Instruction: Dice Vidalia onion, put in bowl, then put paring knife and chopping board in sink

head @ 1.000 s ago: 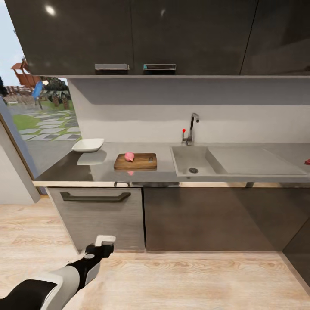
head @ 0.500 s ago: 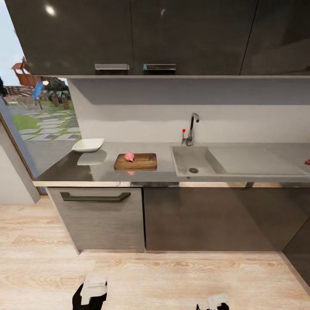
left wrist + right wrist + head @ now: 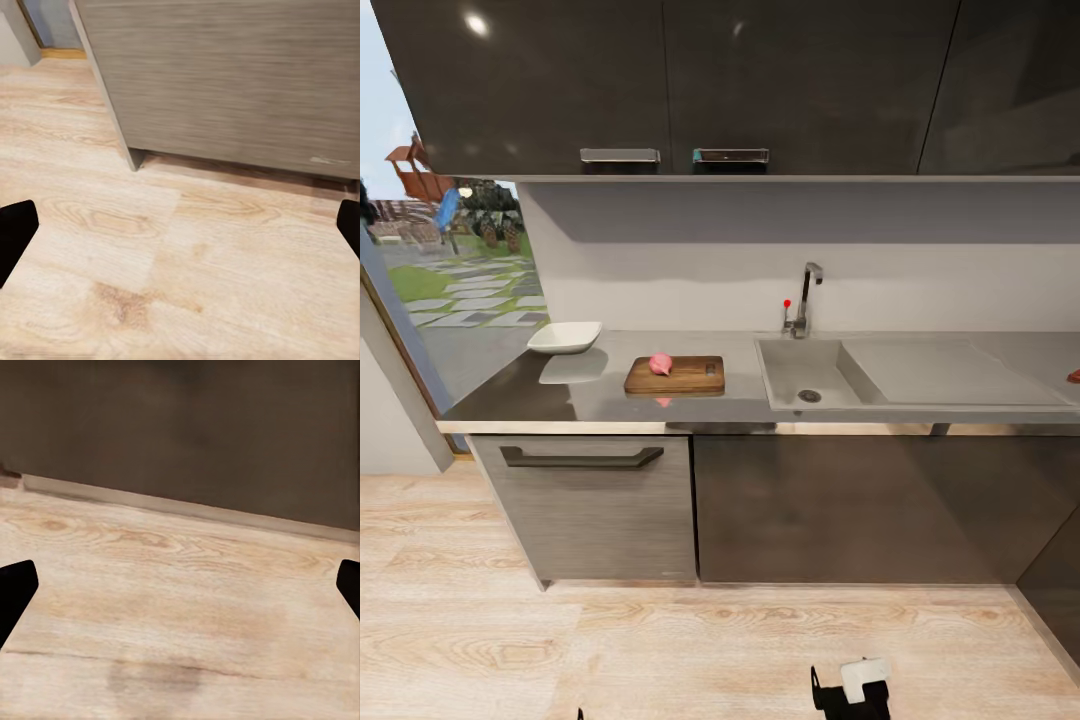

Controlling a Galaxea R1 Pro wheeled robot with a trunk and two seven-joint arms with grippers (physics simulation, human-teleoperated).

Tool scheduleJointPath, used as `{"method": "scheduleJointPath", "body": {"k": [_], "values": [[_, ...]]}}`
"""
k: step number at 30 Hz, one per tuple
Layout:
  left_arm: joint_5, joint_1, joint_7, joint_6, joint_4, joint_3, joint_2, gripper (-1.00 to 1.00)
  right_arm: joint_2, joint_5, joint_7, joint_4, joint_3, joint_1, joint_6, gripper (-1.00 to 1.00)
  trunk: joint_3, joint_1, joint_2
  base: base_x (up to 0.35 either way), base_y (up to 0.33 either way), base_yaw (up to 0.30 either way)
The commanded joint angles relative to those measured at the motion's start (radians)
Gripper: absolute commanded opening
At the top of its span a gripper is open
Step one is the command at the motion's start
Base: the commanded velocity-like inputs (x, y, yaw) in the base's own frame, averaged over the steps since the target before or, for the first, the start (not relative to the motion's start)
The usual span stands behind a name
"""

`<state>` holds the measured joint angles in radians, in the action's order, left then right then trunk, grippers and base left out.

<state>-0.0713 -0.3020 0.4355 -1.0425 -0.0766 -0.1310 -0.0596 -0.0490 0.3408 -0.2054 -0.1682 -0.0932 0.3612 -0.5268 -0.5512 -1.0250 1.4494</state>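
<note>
Desk (image 3: 600, 395): grey steel. Chopping board (image 3: 685, 378) left of the sink (image 3: 800, 372), pink onion (image 3: 660, 363) on its left end. White bowl (image 3: 565, 337) further left, near the desk's end. Left pincer (image 3: 180, 240): fingers wide apart, holding nothing, over the wooden floor (image 3: 187, 285). Right pincer (image 3: 180, 592): likewise wide and holding nothing.

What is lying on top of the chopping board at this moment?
On the chopping board lies a pinkish onion, near the end toward the bowl. Near the other end is a small dark mark, too small to identify. No knife can be made out on it.
</note>
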Motion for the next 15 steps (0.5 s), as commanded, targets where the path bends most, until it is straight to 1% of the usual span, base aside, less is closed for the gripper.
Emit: {"method": "scheduleJointPath", "body": {"k": [1, 8, 10, 15], "values": [[-0.007, -0.001, 0.004, -0.005, -0.003, -0.009, 0.0, 1.0, 0.0, 0.011, -0.004, 0.002, -0.008, 0.001, -0.006, 1.0, -0.001, 0.0, 0.001, 0.0, 0.0, 0.0], [-0.008, 0.0, 0.007, -0.005, -0.003, -0.009, 0.0, 1.0, 0.002, 0.01, -0.006, 0.006, -0.007, 0.001, -0.01, 1.0, -0.001, 0.0, 0.001, 0.0, 0.0, -0.006], [-0.008, 0.0, 0.006, -0.005, -0.003, -0.009, 0.0, 1.0, 0.002, 0.01, -0.006, 0.008, -0.007, 0.001, -0.01, 1.0, 0.0, 0.0, 0.001, 0.0, 0.0, -0.154], [-0.008, 0.0, 0.006, -0.005, -0.003, -0.009, 0.0, 1.0, 0.003, 0.01, -0.006, 0.011, -0.006, 0.001, -0.01, 1.0, 0.002, 0.0, 0.001, 0.0, -0.001, -0.235]]}}
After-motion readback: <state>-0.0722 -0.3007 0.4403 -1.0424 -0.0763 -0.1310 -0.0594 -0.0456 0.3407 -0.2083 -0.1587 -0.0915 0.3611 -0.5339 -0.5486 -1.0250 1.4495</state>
